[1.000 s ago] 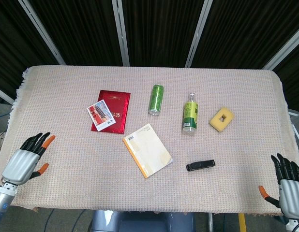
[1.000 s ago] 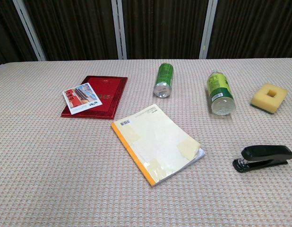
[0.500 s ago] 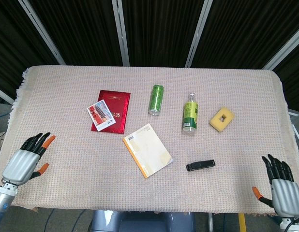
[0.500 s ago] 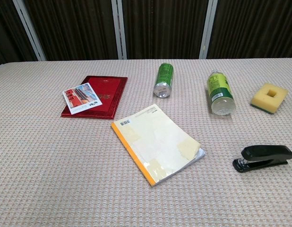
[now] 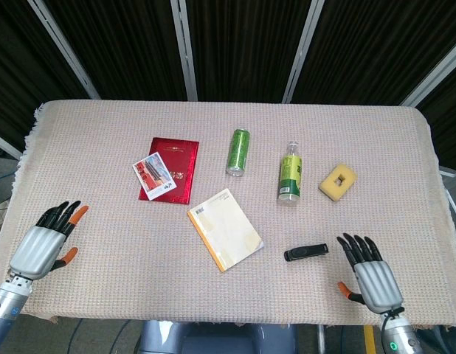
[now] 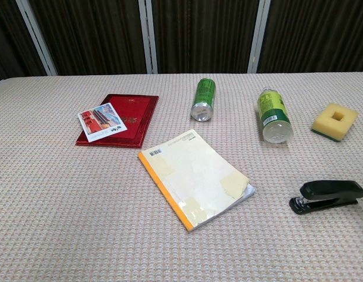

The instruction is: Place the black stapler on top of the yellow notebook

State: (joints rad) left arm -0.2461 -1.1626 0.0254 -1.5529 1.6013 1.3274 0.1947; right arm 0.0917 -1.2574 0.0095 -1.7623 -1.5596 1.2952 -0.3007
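Note:
The black stapler (image 5: 306, 253) (image 6: 326, 195) lies flat on the cloth, right of the yellow notebook (image 5: 224, 229) (image 6: 195, 177), a short gap between them. My right hand (image 5: 370, 279) hovers open at the front edge, just right of and nearer than the stapler, not touching it. At the front left corner my left hand (image 5: 45, 243) is open, far from both objects. Neither hand shows in the chest view.
A red booklet (image 5: 170, 169) with a card on it lies back left. A green can (image 5: 238, 152), a clear bottle (image 5: 290, 174) and a yellow sponge (image 5: 337, 182) lie behind the notebook and stapler. The table (image 5: 102, 133) is covered in beige woven cloth.
My right hand has moved left along the front edge, from the far right corner to just beside the stapler. The left hand has barely shifted. No object has moved.

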